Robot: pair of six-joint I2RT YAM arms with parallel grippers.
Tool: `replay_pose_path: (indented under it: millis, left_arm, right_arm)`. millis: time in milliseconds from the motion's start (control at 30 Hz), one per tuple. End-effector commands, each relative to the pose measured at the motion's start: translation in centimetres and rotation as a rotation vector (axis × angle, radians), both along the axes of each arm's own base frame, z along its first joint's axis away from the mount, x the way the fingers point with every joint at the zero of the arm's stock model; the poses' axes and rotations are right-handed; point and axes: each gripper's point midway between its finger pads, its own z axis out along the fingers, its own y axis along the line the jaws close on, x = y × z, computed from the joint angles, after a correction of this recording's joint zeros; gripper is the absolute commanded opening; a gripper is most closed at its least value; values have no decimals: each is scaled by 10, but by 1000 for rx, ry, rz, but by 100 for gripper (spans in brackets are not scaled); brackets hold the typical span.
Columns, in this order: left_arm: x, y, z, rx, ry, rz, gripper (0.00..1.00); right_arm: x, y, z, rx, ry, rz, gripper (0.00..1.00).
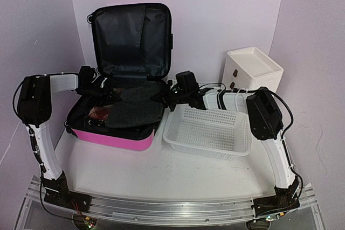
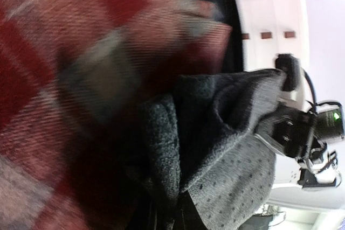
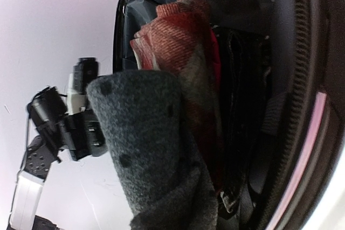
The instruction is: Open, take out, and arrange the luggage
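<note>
Luggage (image 1: 116,138) opened on table (image 1: 161,176), cloth (image 1: 137,106) pinched at both ends

Seen from above: pink luggage left of centre on the white table, lying flat on its lower half, just beside a white mesh basket (image 1: 205,148) on its right. Lid (image 1: 132,36) raised upright at the back, black lining facing the arms. Over the open lower half, a dark grey dotted cloth, stretched from left to right and hiding most of the inside. By its left edge, a patch of red plaid (image 1: 99,113) fabric inside the luggage.

Left gripper (image 1: 111,95) at the cloth's left edge, above the rear left of the luggage. Closed on that edge, though its own fingers are hidden in the left wrist view behind blurred plaid and grey folds.

Right gripper (image 1: 168,99) at the cloth's right edge, by the right rim of the luggage and near the basket. Clamped shut on the cloth, plainly so in the left wrist view, with the fabric drawn to a corner at the fingertips.

From the right wrist: grey cloth bunched close to the lens, plaid folded behind it, black lining and zip band further in, pink shell along the right margin.

Behind the basket, at back right near the wall, white drawers (image 1: 253,68), well apart from the luggage.
</note>
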Motion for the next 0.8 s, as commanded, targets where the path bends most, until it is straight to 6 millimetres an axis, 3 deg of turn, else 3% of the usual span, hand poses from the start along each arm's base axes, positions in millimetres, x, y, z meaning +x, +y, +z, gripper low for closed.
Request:
replay_pose_path:
  millis: [0, 200, 300, 533, 767]
  left_arm:
    - [-2, -5, 86, -22, -211, 5, 0]
    - [-20, -48, 149, 71, -422, -21, 0]
    - [-27, -77, 157, 79, -428, -31, 0]
    - [-44, -183, 151, 68, -448, -139, 0]
    - [-49, -272, 107, 44, -416, -211, 0]
  right_arm:
    - [-6, -14, 97, 97, -171, 5, 0]
    - [-20, -54, 99, 39, -137, -29, 0]
    - [-29, -88, 88, -2, -92, -51, 0]
    - [-62, -188, 61, -163, -21, -111, 0]
    - [-90, -273, 27, -219, 77, -155, 0]
